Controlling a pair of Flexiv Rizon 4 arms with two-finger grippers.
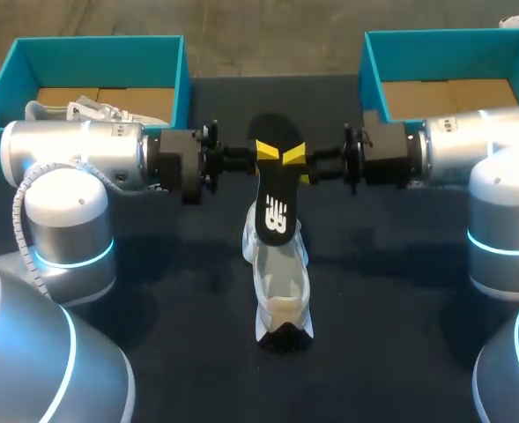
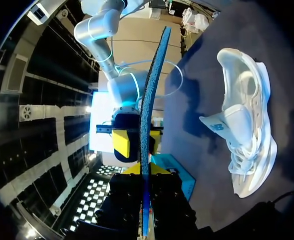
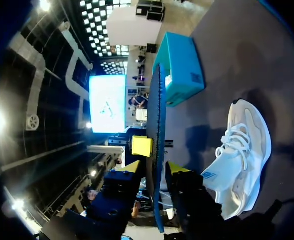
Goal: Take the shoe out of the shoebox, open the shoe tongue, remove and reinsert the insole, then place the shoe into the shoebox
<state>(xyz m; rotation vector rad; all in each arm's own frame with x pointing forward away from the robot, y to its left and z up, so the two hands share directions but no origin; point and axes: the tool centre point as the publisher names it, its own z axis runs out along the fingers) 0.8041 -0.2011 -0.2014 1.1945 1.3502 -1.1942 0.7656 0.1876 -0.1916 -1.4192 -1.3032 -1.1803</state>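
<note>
The left arm (image 1: 74,150) and right arm (image 1: 479,141) lay level across the far middle of the tabletop (image 1: 171,291). The left tool (image 1: 267,152) and right tool (image 1: 294,156) met tip to tip, each clamped on the black insole (image 1: 275,207), so together they barred the way to the far edge. The insole hung tilted over the far end of the white sneaker (image 1: 281,295), covering it from above. Room to pass lay on the tabletop at either side of the sneaker. The left shoebox (image 1: 178,75), with a second shoe (image 1: 92,110) inside, and the right shoebox (image 1: 372,66) stood at the far corners, partly behind the arms
</note>
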